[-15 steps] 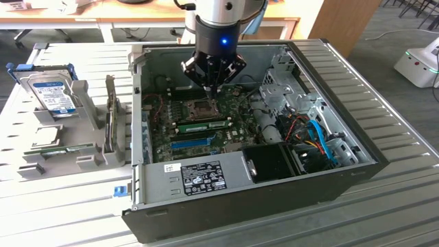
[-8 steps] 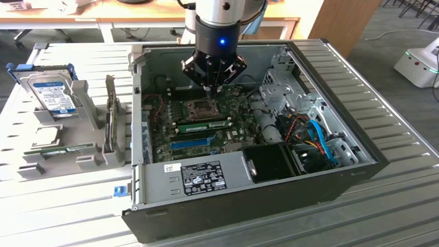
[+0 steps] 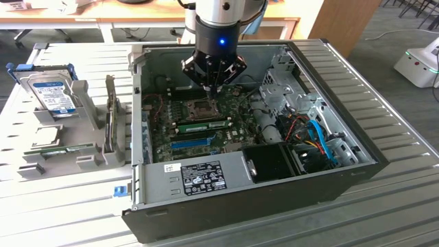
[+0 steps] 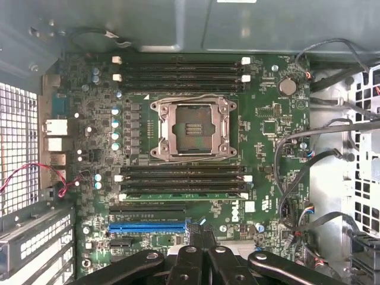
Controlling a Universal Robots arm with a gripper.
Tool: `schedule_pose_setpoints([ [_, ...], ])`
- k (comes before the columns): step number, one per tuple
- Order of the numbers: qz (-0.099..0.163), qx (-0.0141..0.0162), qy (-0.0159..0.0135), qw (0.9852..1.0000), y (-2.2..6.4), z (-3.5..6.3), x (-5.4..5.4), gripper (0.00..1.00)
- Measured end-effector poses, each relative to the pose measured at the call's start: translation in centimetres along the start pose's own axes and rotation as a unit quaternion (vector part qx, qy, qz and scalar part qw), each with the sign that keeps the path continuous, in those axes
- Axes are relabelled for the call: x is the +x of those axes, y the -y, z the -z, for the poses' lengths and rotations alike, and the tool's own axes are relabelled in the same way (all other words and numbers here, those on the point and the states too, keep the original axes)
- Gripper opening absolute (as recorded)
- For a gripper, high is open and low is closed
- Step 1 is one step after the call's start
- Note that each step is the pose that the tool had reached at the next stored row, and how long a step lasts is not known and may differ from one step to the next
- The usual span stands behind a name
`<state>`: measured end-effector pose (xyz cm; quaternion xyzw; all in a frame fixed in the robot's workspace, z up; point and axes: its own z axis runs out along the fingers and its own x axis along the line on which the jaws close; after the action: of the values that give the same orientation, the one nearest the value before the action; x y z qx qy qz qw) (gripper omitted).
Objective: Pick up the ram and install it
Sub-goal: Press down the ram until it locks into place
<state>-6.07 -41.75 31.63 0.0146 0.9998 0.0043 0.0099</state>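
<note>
- Ram [image 3: 205,125] seated in a motherboard slot, at six o'clock from the empty CPU socket [image 3: 203,107]; a second green stick [image 3: 65,150] on the grey rack, at nine o'clock from the computer case [image 3: 309,198].
- Gripper [image 3: 215,88] pressed together, pinching nothing, hanging above the socket, at twelve o'clock from the ram.
- Possible trouble: one end perhaps not latched, giving tilted contact; a hard push from the closed fingers bending the board; catching the cables [image 3: 317,135] at three o'clock.
- Slatted grey metal table [image 3: 55,216] under everything; wooden desks and carpet behind, at twelve o'clock.
</note>
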Motion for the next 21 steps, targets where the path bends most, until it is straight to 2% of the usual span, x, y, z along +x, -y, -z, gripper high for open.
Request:
schedule_pose_setpoints([
  [3, 0.0, 0.0005, -0.0142, 0.9999, 0.0, 0.01, -0.02, 0.11],
  [4, 0.0, 0.0006, -0.0155, 0.9999, 0.01, 0.02, -0.02, 0.11],
  [16, 0.001, 0.0005, -0.0155, 0.9999, -0.06, 0.0, -0.02, 0.11],
  [21, 0.021, 0.0004, -0.0157, 0.9997, -0.07, 0.0, -0.02, 0.11],
])
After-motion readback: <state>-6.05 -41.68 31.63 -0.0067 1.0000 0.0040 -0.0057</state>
